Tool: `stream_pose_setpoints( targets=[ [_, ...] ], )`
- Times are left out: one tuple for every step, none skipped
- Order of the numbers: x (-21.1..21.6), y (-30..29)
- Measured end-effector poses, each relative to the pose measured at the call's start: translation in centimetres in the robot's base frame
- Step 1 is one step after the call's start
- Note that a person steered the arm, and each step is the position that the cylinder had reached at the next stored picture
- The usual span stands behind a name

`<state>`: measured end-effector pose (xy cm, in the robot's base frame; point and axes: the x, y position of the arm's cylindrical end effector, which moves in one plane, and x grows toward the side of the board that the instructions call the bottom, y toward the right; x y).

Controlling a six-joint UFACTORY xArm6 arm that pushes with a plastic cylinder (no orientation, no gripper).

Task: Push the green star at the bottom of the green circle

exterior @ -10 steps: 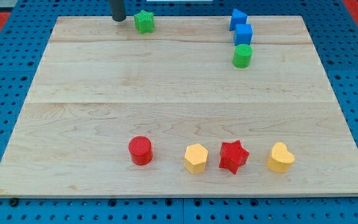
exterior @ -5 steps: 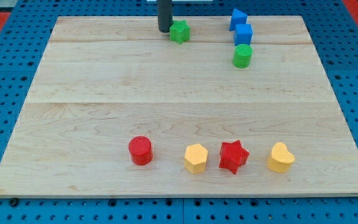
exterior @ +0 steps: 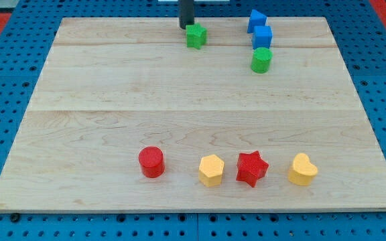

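Observation:
The green star (exterior: 196,36) lies near the board's top edge, left of centre-right. The green circle (exterior: 262,59) stands to its right and a little lower, just below a blue cube (exterior: 263,37). My tip (exterior: 186,26) rests at the star's upper left, touching or almost touching it. The rod rises out of the view's top.
A blue triangular block (exterior: 256,19) sits above the blue cube. Along the view's bottom stand a red cylinder (exterior: 151,161), a yellow hexagon (exterior: 211,170), a red star (exterior: 251,168) and a yellow heart (exterior: 303,169). The wooden board (exterior: 112,100) lies on a blue pegboard.
My tip swept right along the top edge, pushing the green star right and slightly down. In the last half second the tip shifted to the star's upper left.

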<state>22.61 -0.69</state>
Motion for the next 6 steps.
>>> stream_pose_setpoints(
  targets=[
    [3.6,0.2],
    [6.8,0.9],
    [10.0,2.8],
    [12.4,5.1],
    [13.9,7.8],
    [15.5,5.7]
  ],
)
